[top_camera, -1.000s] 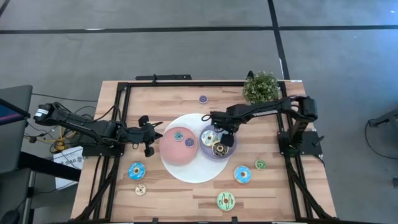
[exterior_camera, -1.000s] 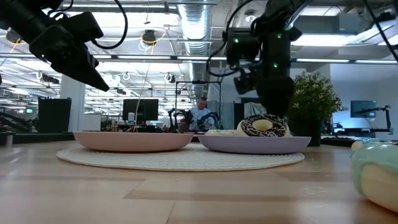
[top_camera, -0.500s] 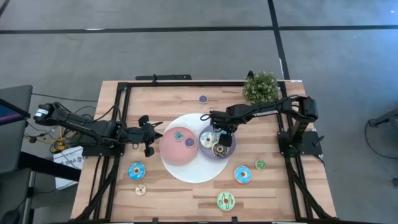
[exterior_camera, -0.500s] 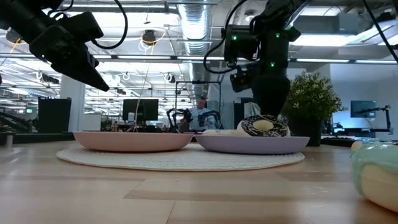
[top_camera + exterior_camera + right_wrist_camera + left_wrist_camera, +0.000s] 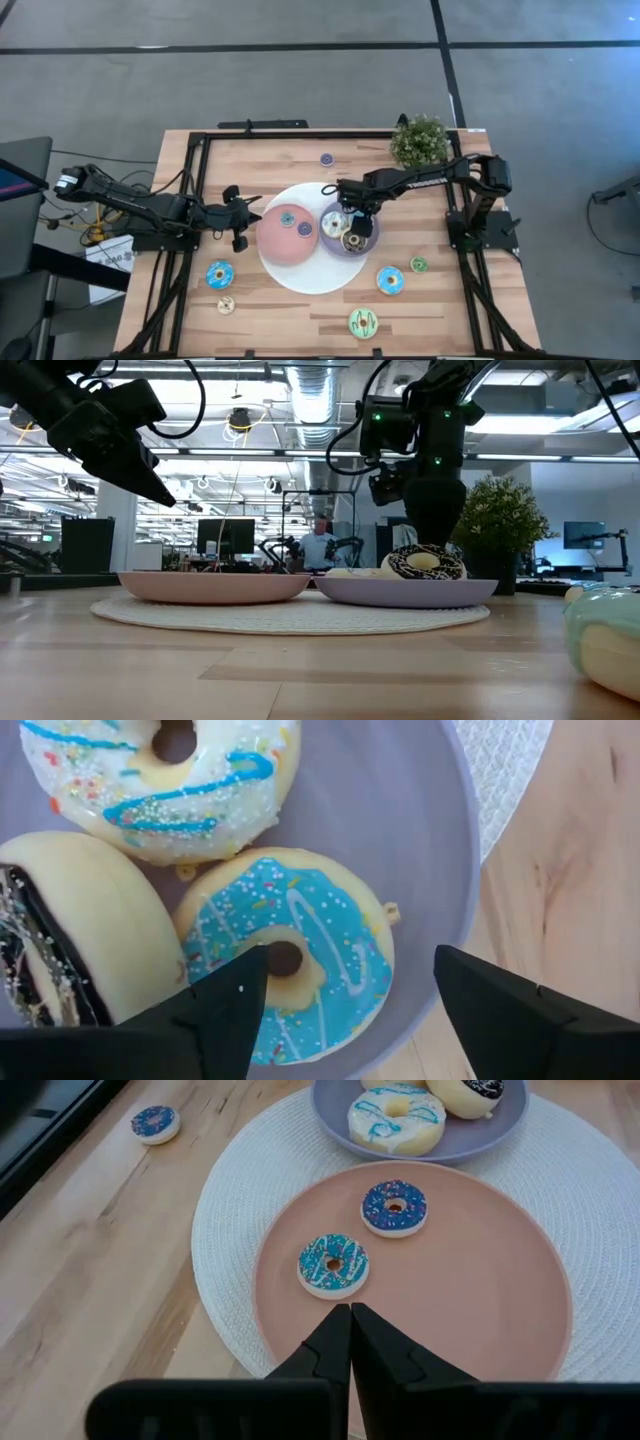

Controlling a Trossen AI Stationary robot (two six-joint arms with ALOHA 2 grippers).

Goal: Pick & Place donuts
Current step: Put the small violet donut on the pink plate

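Our right hand is hanging right over the purple plate with its fingers spread wide and nothing between them, straddling a blue-iced donut that lies flat in the plate. Squeezed in next to it on the same plate are a white donut with blue drizzle and a chocolate-topped one tipped up on its edge. We'd guess these are light, rigid plastic toys with glossy icing, so a bit slippery; best bet is pinching across the outer rim, or one finger through the hole.

The left hand waits with fingers pressed together at the near edge of the pink plate, which touches the purple plate and holds two small sprinkled donuts. Both plates sit on a white woven mat. More donuts are scattered on the wooden table around the purple plate.
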